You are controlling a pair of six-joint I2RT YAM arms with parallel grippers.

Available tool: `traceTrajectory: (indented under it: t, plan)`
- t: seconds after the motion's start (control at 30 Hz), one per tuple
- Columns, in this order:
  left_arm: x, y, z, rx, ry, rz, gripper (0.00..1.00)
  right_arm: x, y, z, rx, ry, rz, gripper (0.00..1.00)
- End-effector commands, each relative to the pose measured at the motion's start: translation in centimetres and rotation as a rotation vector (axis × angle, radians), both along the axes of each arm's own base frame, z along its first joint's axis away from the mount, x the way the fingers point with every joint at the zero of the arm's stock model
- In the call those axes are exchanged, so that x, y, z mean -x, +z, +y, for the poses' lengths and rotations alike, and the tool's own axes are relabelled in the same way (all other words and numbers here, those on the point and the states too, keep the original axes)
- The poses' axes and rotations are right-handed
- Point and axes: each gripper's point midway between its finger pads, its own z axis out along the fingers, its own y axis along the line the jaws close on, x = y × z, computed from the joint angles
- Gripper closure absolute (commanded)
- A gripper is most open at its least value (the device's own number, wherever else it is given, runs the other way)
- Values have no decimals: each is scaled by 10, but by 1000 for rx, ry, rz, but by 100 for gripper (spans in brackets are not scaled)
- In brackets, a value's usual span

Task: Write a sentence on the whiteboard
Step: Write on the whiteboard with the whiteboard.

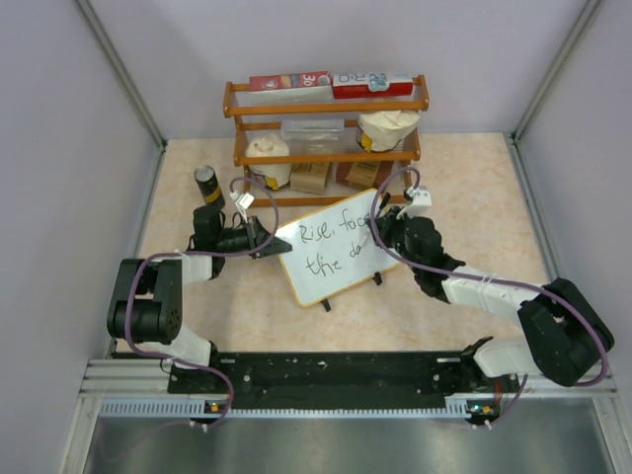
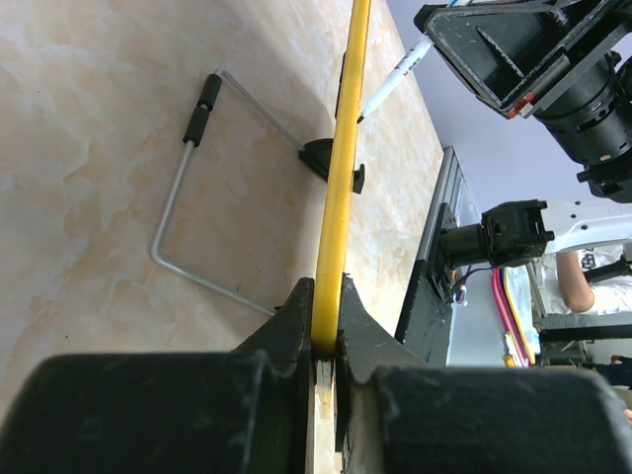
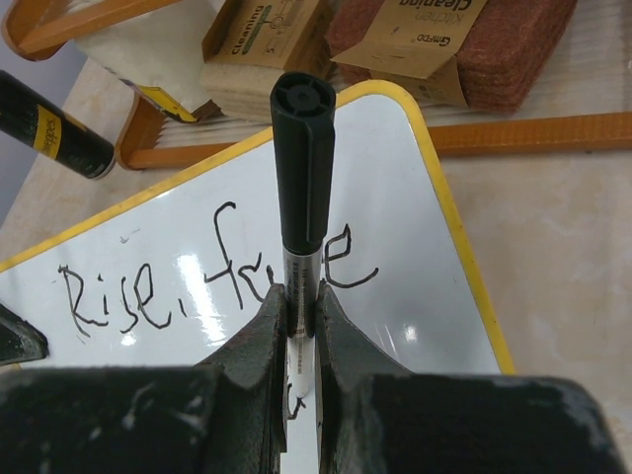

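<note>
The whiteboard (image 1: 331,272) stands tilted on its black feet mid-table; its frame looks yellow in the wrist views (image 3: 454,237). The sentence (image 1: 331,247) in black script reads "Rise, face" on the top line (image 3: 148,296) and "the d…" below, its end hidden by my right arm. My left gripper (image 1: 265,240) is shut on the board's left edge (image 2: 341,168), its jaws (image 2: 326,331) clamped on the frame. My right gripper (image 1: 380,232) is shut on a black-capped marker (image 3: 301,197), tip down at the second line. The marker also shows in the left wrist view (image 2: 395,74).
A wooden shelf rack (image 1: 326,156) stands behind the board with red-and-white boxes, tubs and cleaning pads (image 3: 444,39). A black can (image 1: 207,185) stands left of it. The board's wire stand (image 2: 188,197) rests on the table behind the board. Grey walls close both sides.
</note>
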Motion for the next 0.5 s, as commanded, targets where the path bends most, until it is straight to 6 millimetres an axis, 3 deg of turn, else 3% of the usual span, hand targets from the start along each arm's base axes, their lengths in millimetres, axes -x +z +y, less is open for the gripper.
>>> traceTrajectory:
  t: [0.0,0.23,0.47]
  plan:
    - [-12,-47,22,-138,152,63,100,0,-11,-7,22,-15,16,100]
    - [-12,-47,22,-138,152,63,100,2,-15,-11,31,-25,21,100]
    - [-12,-47,22,-137,151,61,100,0,-2,-12,20,-36,-5,100]
